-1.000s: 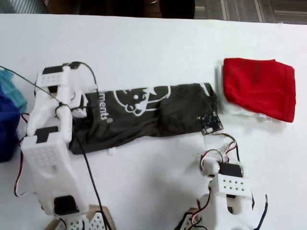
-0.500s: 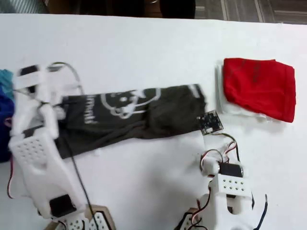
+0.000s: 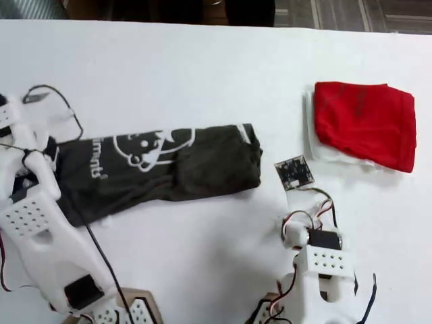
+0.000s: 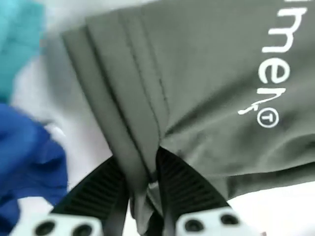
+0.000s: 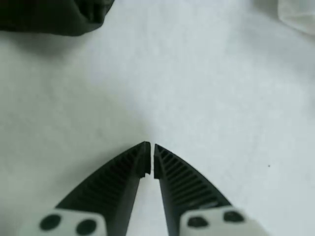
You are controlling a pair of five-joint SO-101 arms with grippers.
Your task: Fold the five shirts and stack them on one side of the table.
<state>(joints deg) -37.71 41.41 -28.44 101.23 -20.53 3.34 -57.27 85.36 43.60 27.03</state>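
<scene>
Olive shirt (image 3: pixel 169 169) lies in a long fold on the table (image 3: pixel 202 67); my left gripper (image 4: pixel 140 162) clamps its end. My right gripper (image 5: pixel 152 147) is closed, empty.

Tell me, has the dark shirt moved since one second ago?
Yes. The dark shirt, pinched by the left gripper, slid left in the high view, away from the folded red shirt, which stayed put.

You have bright, even light from above. The white table (image 3: pixel 202 74) washes out nearly blank in the high view, and the left arm (image 3: pixel 40 229) loses detail in its white shell against it. Shadows are soft and thin, hugging the dark shirt (image 3: pixel 169 169) along its lower edge.
</scene>
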